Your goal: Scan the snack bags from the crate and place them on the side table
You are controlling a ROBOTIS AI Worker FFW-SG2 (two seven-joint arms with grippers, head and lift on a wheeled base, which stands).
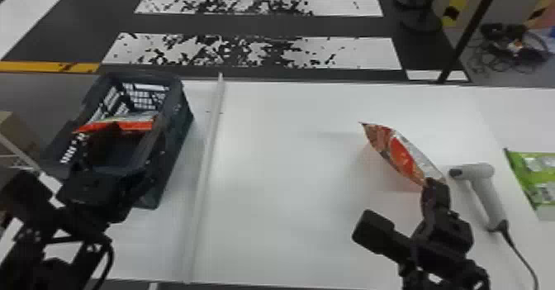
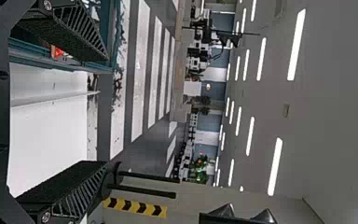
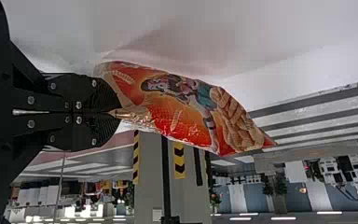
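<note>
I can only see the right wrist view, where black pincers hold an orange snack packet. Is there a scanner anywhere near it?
Observer: Yes. The head view shows a pale handheld scanner just right of the held snack bag.
Visitor: Any more snacks waiting?
Observer: An orange-red bag shows inside the dark crate, at the robot's left.
Visitor: And is the other hand gripping anything?
Observer: No. In the left wrist view, the left gripper has its fingers spread apart with nothing between them.
</note>
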